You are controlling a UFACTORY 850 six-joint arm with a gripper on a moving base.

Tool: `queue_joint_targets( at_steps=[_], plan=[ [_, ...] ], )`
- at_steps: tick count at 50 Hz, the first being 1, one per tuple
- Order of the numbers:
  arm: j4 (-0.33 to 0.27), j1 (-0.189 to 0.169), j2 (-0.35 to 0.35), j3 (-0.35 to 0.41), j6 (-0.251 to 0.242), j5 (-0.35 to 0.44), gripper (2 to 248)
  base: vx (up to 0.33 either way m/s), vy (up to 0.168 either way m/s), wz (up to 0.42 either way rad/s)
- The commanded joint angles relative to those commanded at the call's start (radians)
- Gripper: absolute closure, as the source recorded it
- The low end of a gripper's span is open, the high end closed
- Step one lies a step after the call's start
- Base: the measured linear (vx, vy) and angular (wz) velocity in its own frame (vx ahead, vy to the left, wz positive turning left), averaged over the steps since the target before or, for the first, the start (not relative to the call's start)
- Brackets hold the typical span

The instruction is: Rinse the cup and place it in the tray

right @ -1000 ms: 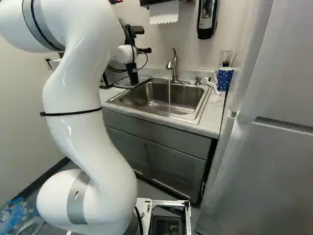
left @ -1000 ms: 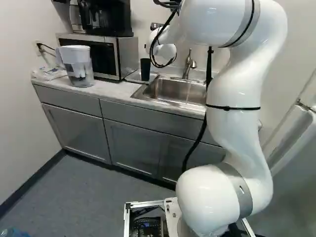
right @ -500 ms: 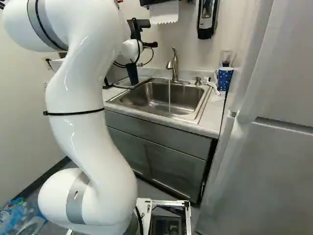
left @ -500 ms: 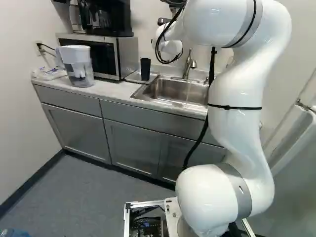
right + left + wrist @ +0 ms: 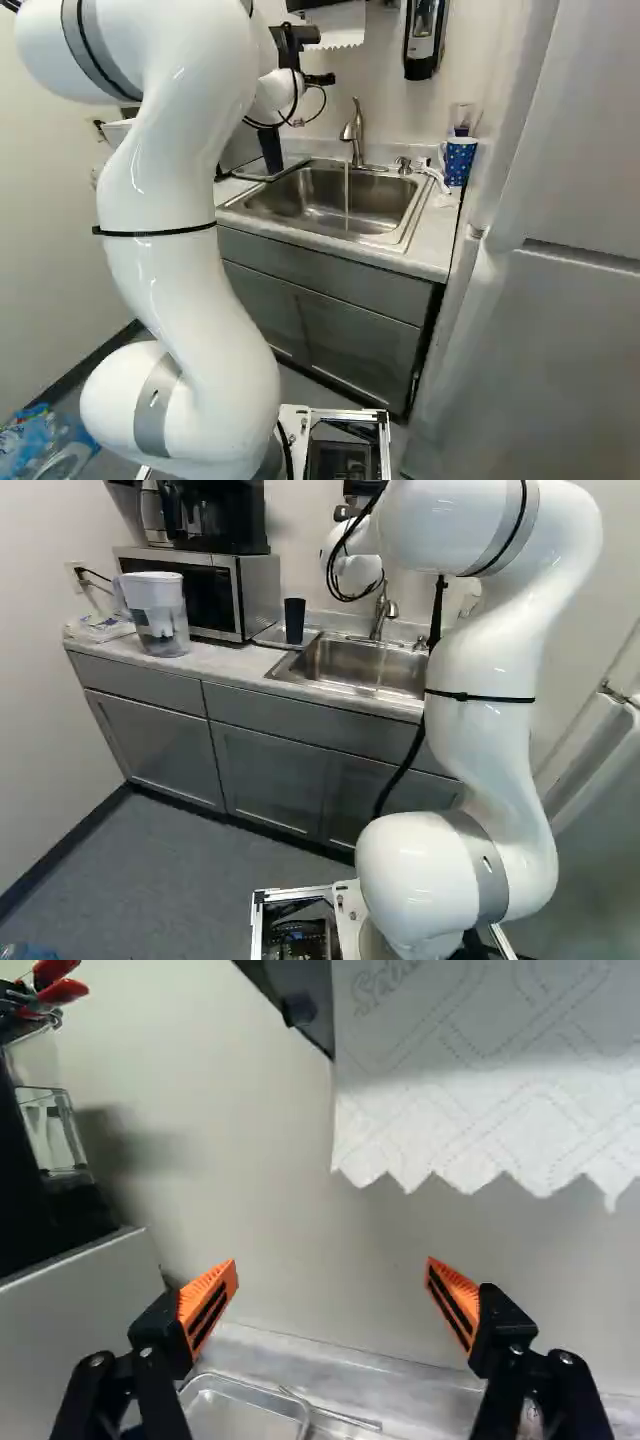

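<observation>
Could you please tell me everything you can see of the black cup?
The black cup is a tall, plain tumbler with no handle in sight, narrowing from rim to base. Its surface looks smooth; I cannot tell whether it is plastic or metal, nor see inside. It stands upright on the tray, beside the sink, on the microwave's side. Only the tray appears to touch it; the gripper is open and away from it.
</observation>
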Motion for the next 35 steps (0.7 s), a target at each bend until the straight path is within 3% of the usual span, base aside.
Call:
queue_joint_targets(
  at_steps=[35],
  plan=[
    [0.0,-0.079,-0.002,-0.003,0.0,-0.057,3,0.0,0.0,0.0]
  ],
)
